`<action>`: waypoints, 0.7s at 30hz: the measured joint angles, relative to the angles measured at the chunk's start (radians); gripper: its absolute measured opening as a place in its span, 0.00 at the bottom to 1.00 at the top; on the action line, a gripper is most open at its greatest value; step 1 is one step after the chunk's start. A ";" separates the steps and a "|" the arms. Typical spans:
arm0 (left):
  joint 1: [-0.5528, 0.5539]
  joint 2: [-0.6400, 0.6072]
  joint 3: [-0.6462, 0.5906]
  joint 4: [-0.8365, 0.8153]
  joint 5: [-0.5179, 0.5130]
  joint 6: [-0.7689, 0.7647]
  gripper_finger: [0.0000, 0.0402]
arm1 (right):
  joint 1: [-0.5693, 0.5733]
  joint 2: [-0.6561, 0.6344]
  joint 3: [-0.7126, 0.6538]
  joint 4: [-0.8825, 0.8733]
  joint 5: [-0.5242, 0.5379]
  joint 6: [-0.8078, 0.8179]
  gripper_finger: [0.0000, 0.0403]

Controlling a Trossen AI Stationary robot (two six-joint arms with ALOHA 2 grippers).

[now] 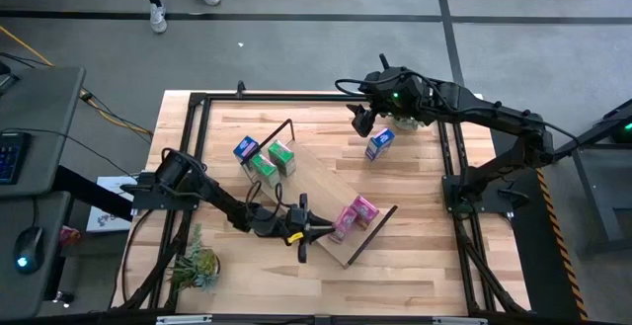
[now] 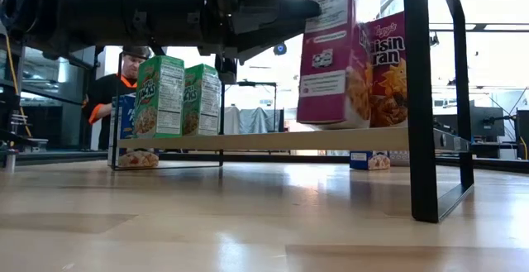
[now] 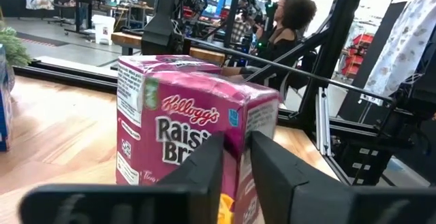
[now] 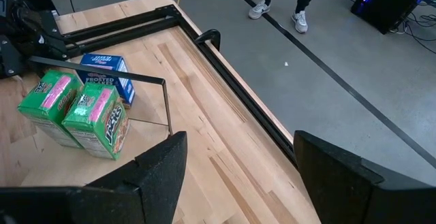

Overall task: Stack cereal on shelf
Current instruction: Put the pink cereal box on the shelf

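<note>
From above, your left arm reaches low across the table, its left gripper (image 1: 314, 231) right at the near end of the shelf (image 1: 316, 192), fingers meeting the pink cereal boxes (image 1: 355, 214). The shelf lies diagonally on the slatted wood table (image 1: 415, 256); two green boxes (image 1: 274, 161) and a blue box (image 1: 245, 149) stand at its far end. Your right arm is stretched over the far side, right gripper (image 1: 363, 120) hovering above the table, near a second blue box (image 1: 379, 143) that stands off the shelf.

At table level, the pink cardboard boxes (image 2: 355, 57) sit upright on the pale board (image 2: 264, 140), dark rod frame (image 2: 421, 98) in front, green boxes (image 2: 178, 94) further along.

On your left wrist, the dark fingers (image 3: 272, 169) are nearly closed, a narrow slit between them, pressing against the front pink box (image 3: 191, 135); I can't tell if they pinch it.

On your right wrist, the fingers (image 4: 157, 169) are spread wide, holding nothing, green boxes (image 4: 75, 112) far below.
</note>
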 joint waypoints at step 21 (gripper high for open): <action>0.000 -0.040 -0.004 -0.110 0.025 0.015 0.34 | 0.000 0.000 0.000 0.000 -0.012 0.000 0.65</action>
